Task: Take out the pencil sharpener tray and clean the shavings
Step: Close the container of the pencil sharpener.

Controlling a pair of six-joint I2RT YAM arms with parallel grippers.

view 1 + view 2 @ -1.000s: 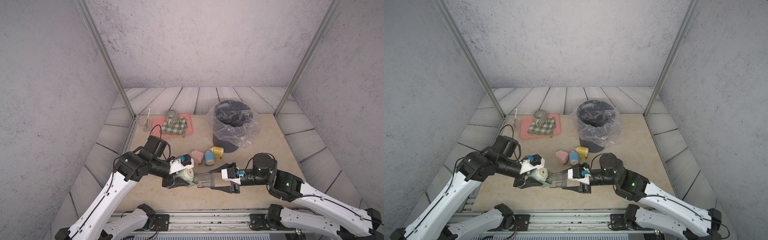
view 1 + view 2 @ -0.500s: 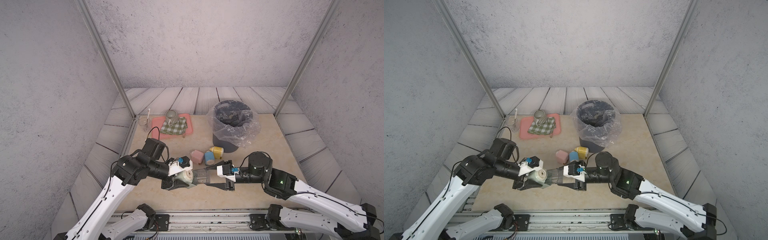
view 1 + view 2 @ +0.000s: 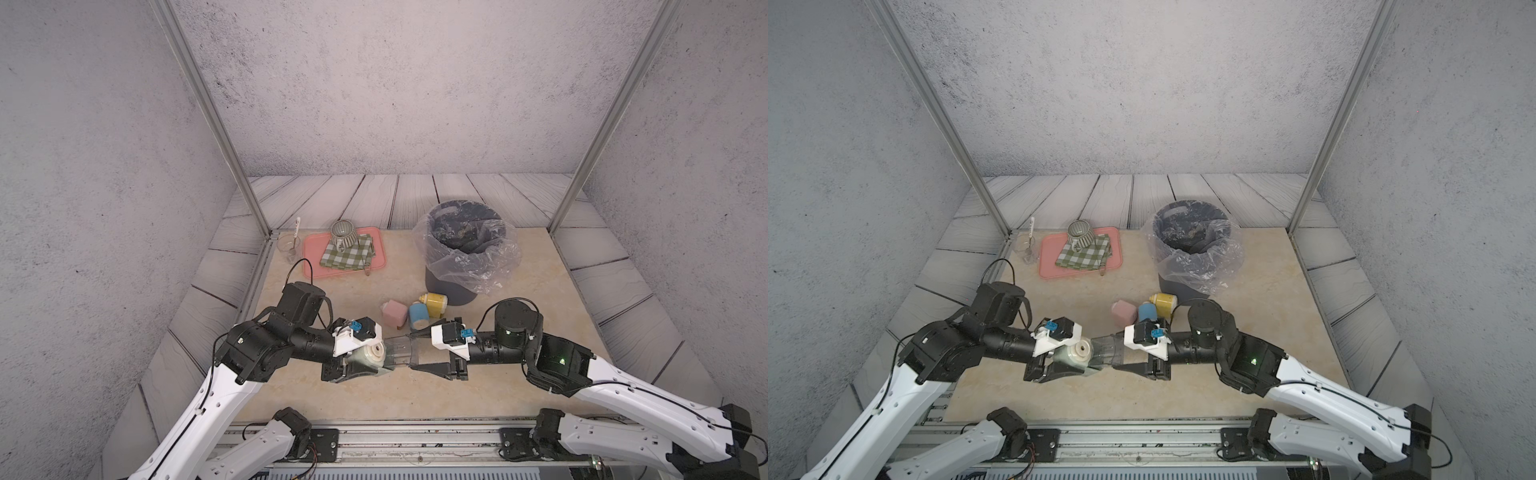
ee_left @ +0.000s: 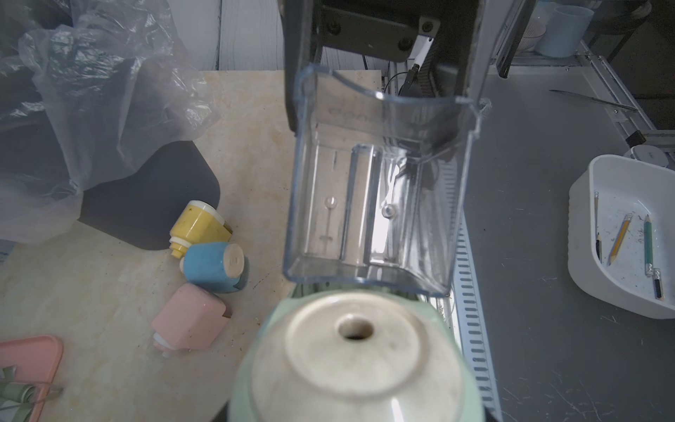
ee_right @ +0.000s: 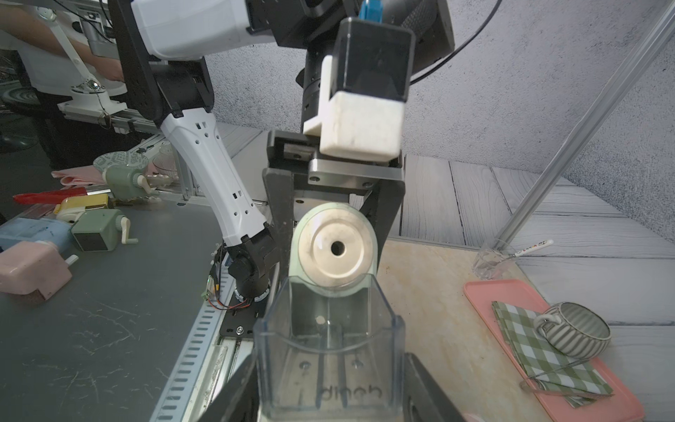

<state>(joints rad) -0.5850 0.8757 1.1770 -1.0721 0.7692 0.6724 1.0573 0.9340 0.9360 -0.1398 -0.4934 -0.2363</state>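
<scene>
Pinching the clear tray by its side walls, right gripper holds it end-on against green sharpener, itself clamped in left gripper. Pink sharpener, blue sharpener, yellow sharpener lie just behind; lined bin beyond. Bare tabletop toward front rail.
</scene>
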